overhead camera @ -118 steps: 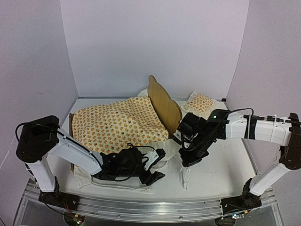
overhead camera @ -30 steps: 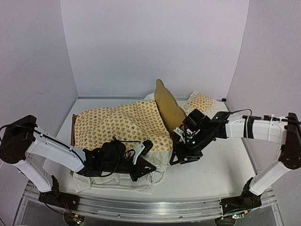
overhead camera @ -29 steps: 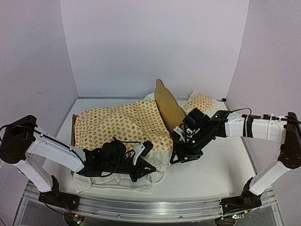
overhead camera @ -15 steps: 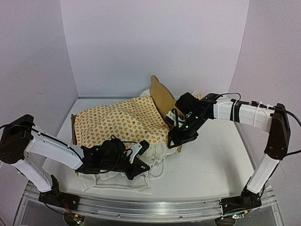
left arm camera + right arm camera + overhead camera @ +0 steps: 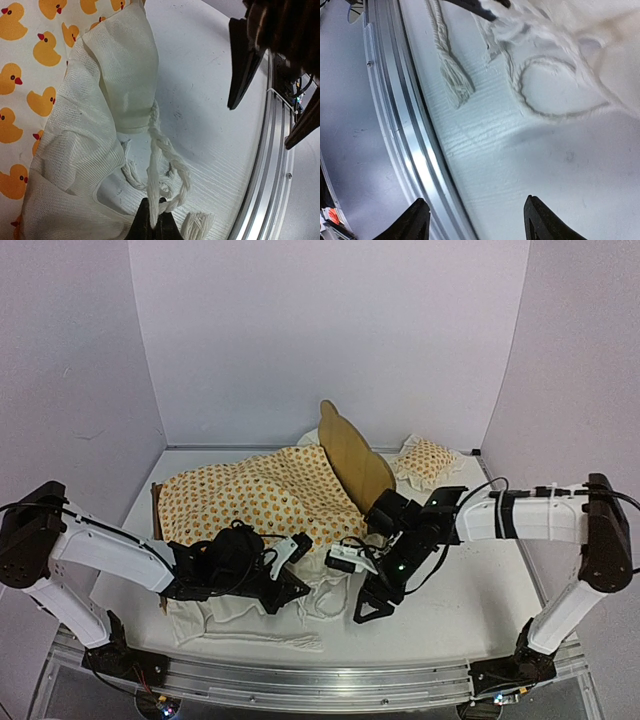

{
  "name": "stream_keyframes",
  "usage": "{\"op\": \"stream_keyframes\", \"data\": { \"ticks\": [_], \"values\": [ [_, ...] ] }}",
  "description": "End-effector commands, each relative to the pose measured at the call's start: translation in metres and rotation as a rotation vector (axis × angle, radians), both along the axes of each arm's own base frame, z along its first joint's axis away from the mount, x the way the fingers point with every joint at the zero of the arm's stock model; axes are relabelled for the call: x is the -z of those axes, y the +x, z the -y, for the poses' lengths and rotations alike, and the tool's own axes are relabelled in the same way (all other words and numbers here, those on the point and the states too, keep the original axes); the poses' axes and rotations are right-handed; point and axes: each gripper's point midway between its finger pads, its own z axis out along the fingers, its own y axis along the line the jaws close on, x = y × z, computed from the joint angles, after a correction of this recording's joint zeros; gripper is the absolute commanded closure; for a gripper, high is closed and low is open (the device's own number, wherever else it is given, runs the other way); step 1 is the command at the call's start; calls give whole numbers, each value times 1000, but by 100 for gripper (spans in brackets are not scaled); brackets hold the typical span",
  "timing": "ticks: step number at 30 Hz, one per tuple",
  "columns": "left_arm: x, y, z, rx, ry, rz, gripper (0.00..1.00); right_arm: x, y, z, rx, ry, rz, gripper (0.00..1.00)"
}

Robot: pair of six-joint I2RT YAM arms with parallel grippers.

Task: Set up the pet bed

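The pet bed shows its plywood headboard (image 5: 352,458) tilted up at the back and a wooden end (image 5: 153,512) at the left; the rest lies under the duck-print bedding (image 5: 255,498) with its white ruffle (image 5: 125,85). My left gripper (image 5: 291,591) (image 5: 152,226) is shut on a white braided cord (image 5: 151,170) that hangs from the ruffle's front corner. My right gripper (image 5: 368,605) (image 5: 479,222) stands open just right of it, low over the bare table, with nothing between its fingers. A loose cord loop (image 5: 545,107) and a tassel (image 5: 455,82) lie ahead of it.
A small matching pillow (image 5: 425,460) rests at the back right, beyond the headboard. The aluminium rail (image 5: 395,125) runs along the table's near edge, close to both grippers. White walls enclose the table on three sides.
My right arm has left the headboard and swung down toward the table's front, beside the left gripper. The headboard is still tilted up. The left gripper has taken hold of the cord.
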Motion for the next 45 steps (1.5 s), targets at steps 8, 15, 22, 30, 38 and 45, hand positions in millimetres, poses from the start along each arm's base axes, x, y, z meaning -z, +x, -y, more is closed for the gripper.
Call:
{"op": "stream_keyframes", "data": {
  "ticks": [8, 15, 22, 30, 38, 45],
  "values": [
    [-26, 12, 3, -30, -40, 55, 100, 37, 20, -75, -347, 299, 210, 45],
    [-23, 10, 0, -21, -38, 44, 100, 76, 33, -74, -341, 267, 296, 49],
    [-27, 10, -3, -33, -49, 46, 100, 105, 26, -52, -425, 169, 413, 60],
    [-32, -3, 8, 45, -77, -1, 100, 91, 27, -16, -269, 41, 501, 100],
    [-15, -25, 50, 145, -52, -49, 100, 78, 2, 20, 78, 44, 296, 100],
    [3, -35, 75, 201, -25, -80, 100, 60, 30, 47, 382, 98, 385, 100]
  ]
}}
